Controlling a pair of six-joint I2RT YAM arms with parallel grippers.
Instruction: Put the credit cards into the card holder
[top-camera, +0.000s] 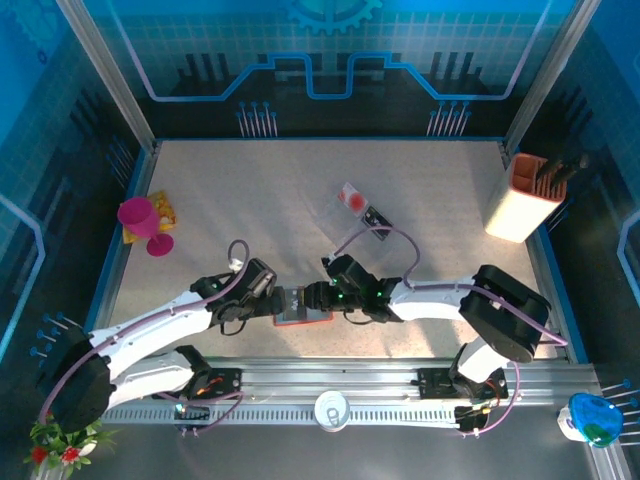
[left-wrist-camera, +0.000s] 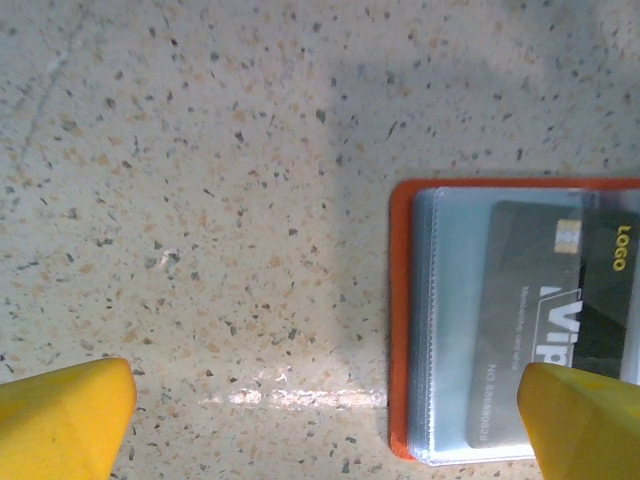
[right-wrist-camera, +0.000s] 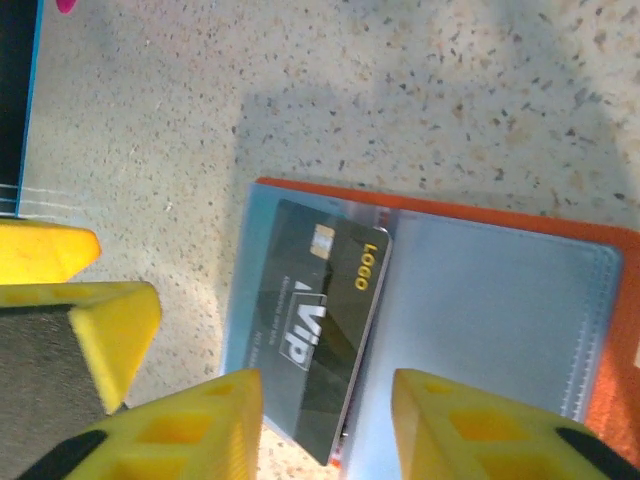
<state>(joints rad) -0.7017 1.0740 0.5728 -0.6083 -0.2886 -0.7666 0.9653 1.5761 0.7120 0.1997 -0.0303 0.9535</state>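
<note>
Right claw hangs half-wide over the holder, gripping nothing. The low corner of the black VIP card sits between its fingers, touching neither as far as I can see. The card lies skewed on the holder's left leaf, and its upper part looks tucked under the clear sleeve, though I'm not sure how deep. Left claw is spread wide and empty: one finger over bare bench, the other at the holder's corner. Contact is unclear.

In the top view the holder lies open and flat near the middle of the bench's near edge, right between the two claws.

Risks, as I judge them:
- Pushing the card while it is skewed could jam its corner at the sleeve mouth, or buckle the sleeve.
- The holder looks unpinned, so a push may skid it toward the left claw.
- The claws are nearly nose to nose — a small reach by either could knock them together.

Room: the near edge is tight, with the holder close to the rail. There is open bench toward the far side. The white card and another black card wait mid-bench, with the right arm's cable looping just beside them. A goblet stands at the left edge and a box at the far right corner — both well apart.
</note>
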